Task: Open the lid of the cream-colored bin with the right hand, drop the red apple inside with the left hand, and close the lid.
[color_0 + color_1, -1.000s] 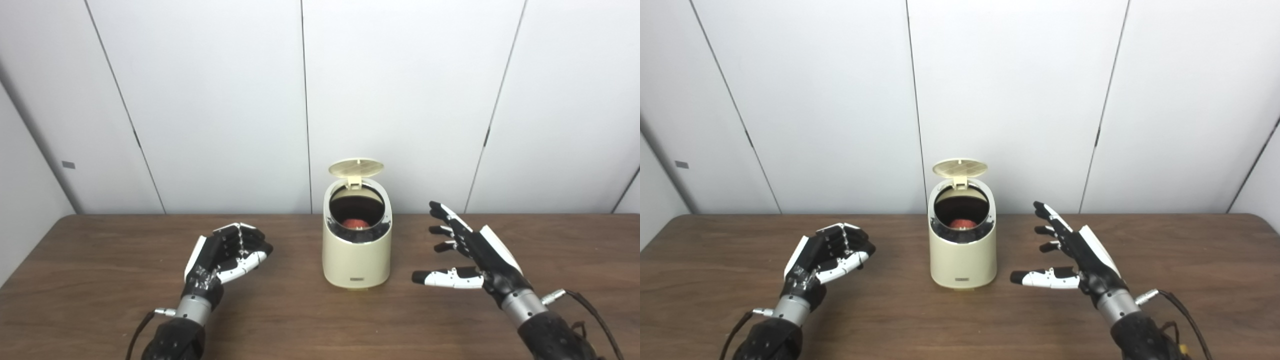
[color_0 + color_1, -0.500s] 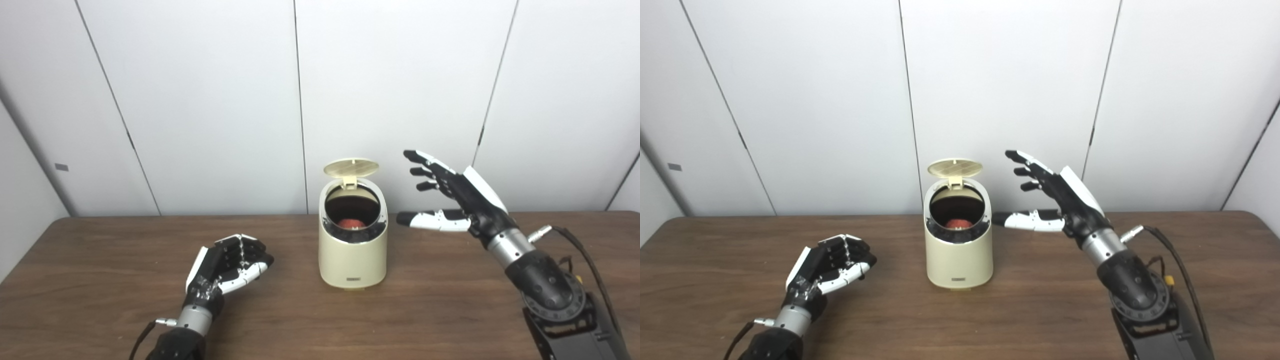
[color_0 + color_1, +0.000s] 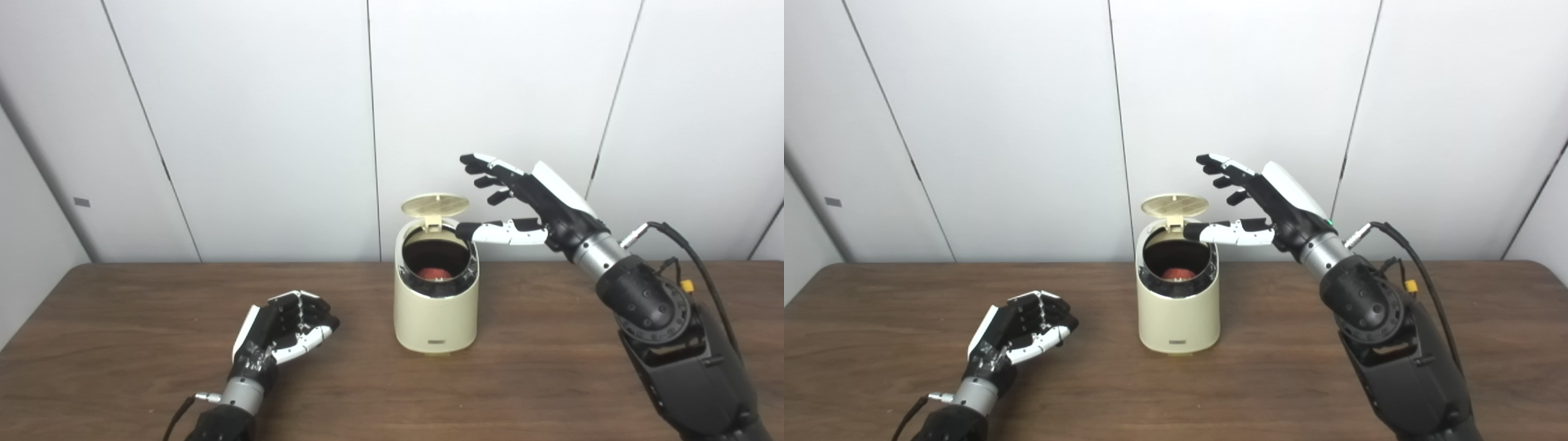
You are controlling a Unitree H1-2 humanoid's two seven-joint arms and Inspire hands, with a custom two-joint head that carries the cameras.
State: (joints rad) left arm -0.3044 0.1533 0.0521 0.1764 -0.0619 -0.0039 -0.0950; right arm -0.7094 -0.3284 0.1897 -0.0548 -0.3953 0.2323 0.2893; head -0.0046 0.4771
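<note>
The cream-colored bin [image 3: 436, 318] stands mid-table with its round lid [image 3: 435, 205] tipped up at the back. Inside the dark opening lies the red apple [image 3: 430, 272]. My right hand [image 3: 527, 202] hovers open just right of and above the lid, fingers spread toward it, thumb reaching over the bin's right rim. It does not visibly touch the lid. My left hand [image 3: 282, 327] rests low over the table left of the bin, fingers curled with nothing in them.
The brown wooden table [image 3: 122, 343] stretches left and right of the bin. White wall panels [image 3: 245, 122] stand right behind the table's back edge. A cable [image 3: 698, 263] loops off my right forearm.
My right hand rose from beside the bin's base and swung left, up to the raised lid. The left hand stayed curled in place. The camera shifted slightly.
</note>
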